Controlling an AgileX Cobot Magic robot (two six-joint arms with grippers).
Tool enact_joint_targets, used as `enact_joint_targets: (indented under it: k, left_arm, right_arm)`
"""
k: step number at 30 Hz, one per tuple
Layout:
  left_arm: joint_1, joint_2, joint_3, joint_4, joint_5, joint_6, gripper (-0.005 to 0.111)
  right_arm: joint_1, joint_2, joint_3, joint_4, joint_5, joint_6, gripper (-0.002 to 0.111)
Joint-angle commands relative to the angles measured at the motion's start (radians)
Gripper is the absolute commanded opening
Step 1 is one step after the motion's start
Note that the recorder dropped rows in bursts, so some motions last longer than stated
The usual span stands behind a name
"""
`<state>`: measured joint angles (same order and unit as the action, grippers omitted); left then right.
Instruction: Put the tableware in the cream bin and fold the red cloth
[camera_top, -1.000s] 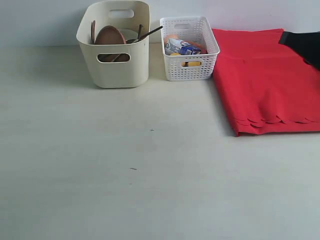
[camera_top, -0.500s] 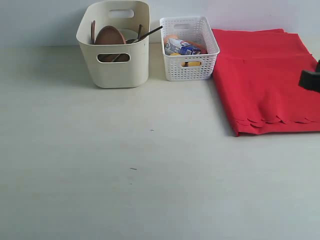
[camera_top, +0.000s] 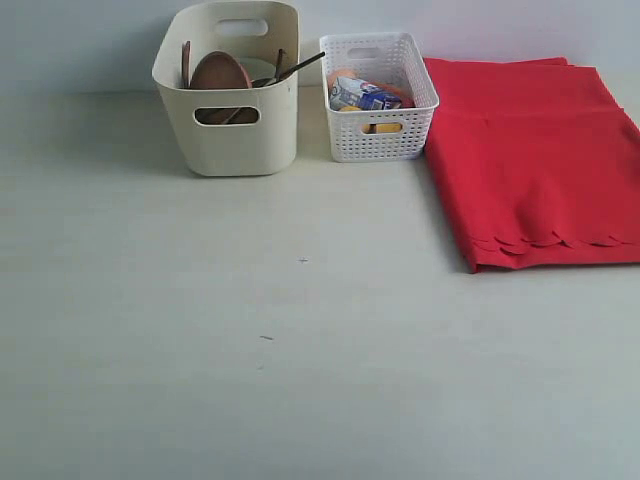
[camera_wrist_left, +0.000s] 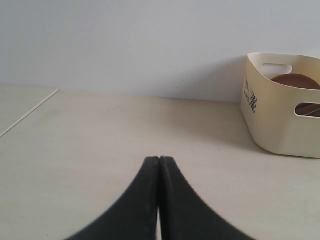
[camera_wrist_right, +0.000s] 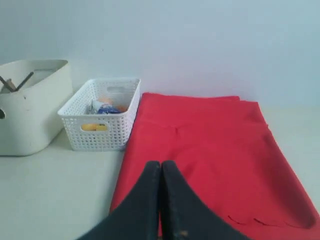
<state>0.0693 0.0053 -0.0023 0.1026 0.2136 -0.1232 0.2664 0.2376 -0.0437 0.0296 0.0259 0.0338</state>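
Note:
The cream bin (camera_top: 228, 90) stands at the back of the table and holds the round brown plate (camera_top: 220, 72), a dark wooden spoon (camera_top: 296, 68) and chopsticks (camera_top: 281, 62). The same cream bin (camera_wrist_left: 280, 107) (camera_wrist_right: 27, 105) shows in both wrist views. The red cloth (camera_top: 535, 160) lies folded flat at the right, scalloped edge toward the front; the right wrist view shows the red cloth (camera_wrist_right: 210, 150) under and beyond my right gripper (camera_wrist_right: 160, 164), which is shut on nothing. My left gripper (camera_wrist_left: 159, 159) is shut and empty above bare table. Neither gripper appears in the exterior view.
A white lattice basket (camera_top: 378, 95) (camera_wrist_right: 100, 120) with a small blue-white carton (camera_top: 366, 94) and food pieces sits between the bin and the cloth. A wall runs behind everything. The wide pale table (camera_top: 250, 330) stretches in front.
The right arm, seen over the cloth's right side a second ago, has withdrawn out of the exterior view. The cloth, bin and basket have not moved.

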Motion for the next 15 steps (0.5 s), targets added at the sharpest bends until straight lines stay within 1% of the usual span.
enact_joint_targets:
  k: [1,4,6,9,11,15]
  left_arm:
    - [0.001,-0.005,0.002,-0.006,0.001,0.0,0.001]
    - [0.001,-0.005,0.002,-0.006,0.001,0.0,0.001]
    - [0.001,-0.005,0.002,-0.006,0.001,0.0,0.001]
    - [0.001,-0.005,0.002,-0.006,0.001,0.0,0.001]
    - [0.001,-0.005,0.002,-0.006,0.001,0.0,0.001]
    - [0.001,-0.005,0.002,-0.006,0.001,0.0,0.001]
  right_arm:
    - [-0.027,-0.147,0.015,-0.007,0.011,0.001,0.0]
    - [-0.098,-0.235,0.044,-0.005,0.011,-0.003,0.0]
    - [-0.142,-0.238,0.044,-0.005,0.013,-0.005,0.0]
    - [-0.198,-0.238,0.044,-0.014,0.069,-0.007,0.0]
    - [-0.219,-0.238,0.044,-0.014,0.096,-0.007,0.0]
    - [-0.221,-0.238,0.044,-0.005,0.109,-0.007,0.0]
